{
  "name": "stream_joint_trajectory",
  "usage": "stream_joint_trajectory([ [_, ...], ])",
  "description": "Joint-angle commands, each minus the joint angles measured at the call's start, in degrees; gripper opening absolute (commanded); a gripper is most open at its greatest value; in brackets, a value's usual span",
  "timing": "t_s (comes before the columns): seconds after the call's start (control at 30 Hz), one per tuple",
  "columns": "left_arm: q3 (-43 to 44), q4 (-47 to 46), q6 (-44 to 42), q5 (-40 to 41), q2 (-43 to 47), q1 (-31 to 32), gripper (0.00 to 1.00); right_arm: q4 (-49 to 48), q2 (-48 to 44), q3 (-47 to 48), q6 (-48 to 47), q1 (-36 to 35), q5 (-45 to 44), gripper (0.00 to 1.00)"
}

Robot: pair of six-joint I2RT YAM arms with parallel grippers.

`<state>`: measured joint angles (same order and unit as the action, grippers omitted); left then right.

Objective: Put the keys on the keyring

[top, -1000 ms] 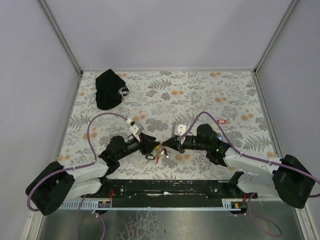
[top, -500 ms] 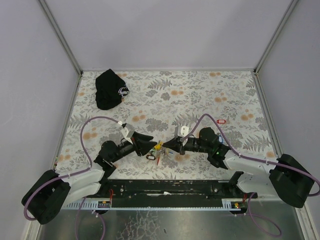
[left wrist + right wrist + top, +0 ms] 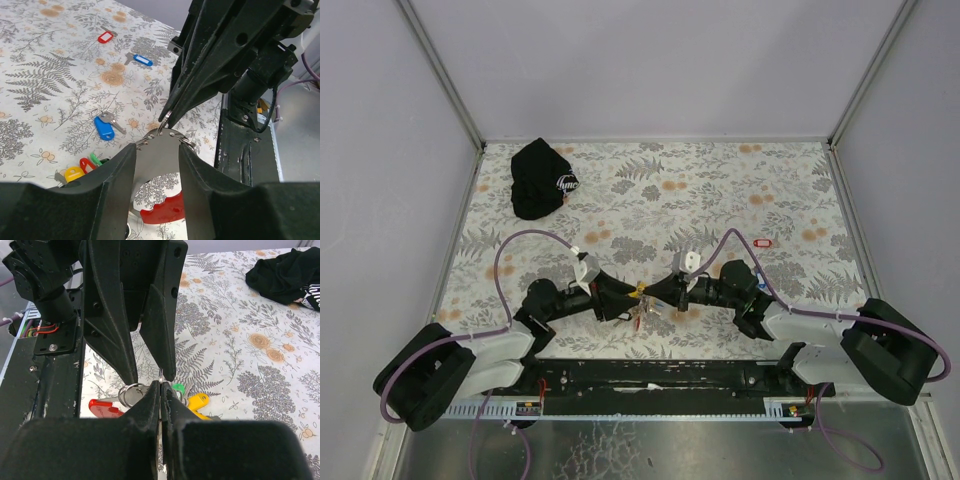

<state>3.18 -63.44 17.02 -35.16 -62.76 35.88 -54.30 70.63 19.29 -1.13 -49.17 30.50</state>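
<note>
In the left wrist view my left gripper (image 3: 157, 147) is part open around the keyring's grey bar (image 3: 157, 165), not yet closed on it. Thin ring loops (image 3: 186, 142) show at the bar's top corners and the red piece (image 3: 162, 212) hangs below. My right gripper (image 3: 161, 383) is shut on a thin metal loop right at that bar; in the top view the two grippers meet tip to tip (image 3: 642, 296). The yellow (image 3: 200, 402) and green (image 3: 176, 388) key tags lie just past the tips. A blue key (image 3: 104, 128) lies on the cloth.
A black cap (image 3: 540, 178) lies at the far left of the flowered cloth. A lone red tag (image 3: 763, 241) lies far right, and another blue tag (image 3: 142, 60) lies beyond the right arm. Grey walls close in three sides; the arm bases' black rail (image 3: 650, 375) runs along the near edge.
The left gripper drew back to the left half a second ago and has come back in against the right gripper's tips. The right gripper stayed shut in place.
</note>
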Motion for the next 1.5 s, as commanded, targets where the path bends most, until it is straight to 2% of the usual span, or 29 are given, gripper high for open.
stream_joint_trajectory([
  [0.0, 1.8, -5.0, -1.4, -2.0, -0.2, -0.3, 0.38, -6.7, 0.3, -0.3, 1.6, 0.3, -0.3, 0.0],
  [0.47, 2.4, -8.8, -0.1, -0.6, -2.8, -0.3, 0.28, -13.4, 3.4, -1.7, 5.4, 0.3, 3.0, 0.0],
  [0.63, 1.4, -9.2, 0.2, -1.7, -1.8, -0.3, 0.27, -13.7, 2.8, -2.6, 5.4, 0.3, 1.1, 0.0],
  [0.9, -0.4, -1.5, -2.5, 3.6, 5.5, -0.4, 0.29, -12.7, 2.0, -2.4, 4.5, 0.3, 0.8, 0.0],
  [1.17, 1.3, -6.3, -1.0, -2.2, -0.5, -0.4, 0.27, -13.5, 2.6, -2.1, 5.2, 0.3, 1.3, 0.0],
  [1.47, 2.5, -7.6, -0.6, -1.8, -2.3, -0.4, 0.18, -14.0, 3.6, -1.9, 5.6, 0.3, 2.8, 0.0],
])
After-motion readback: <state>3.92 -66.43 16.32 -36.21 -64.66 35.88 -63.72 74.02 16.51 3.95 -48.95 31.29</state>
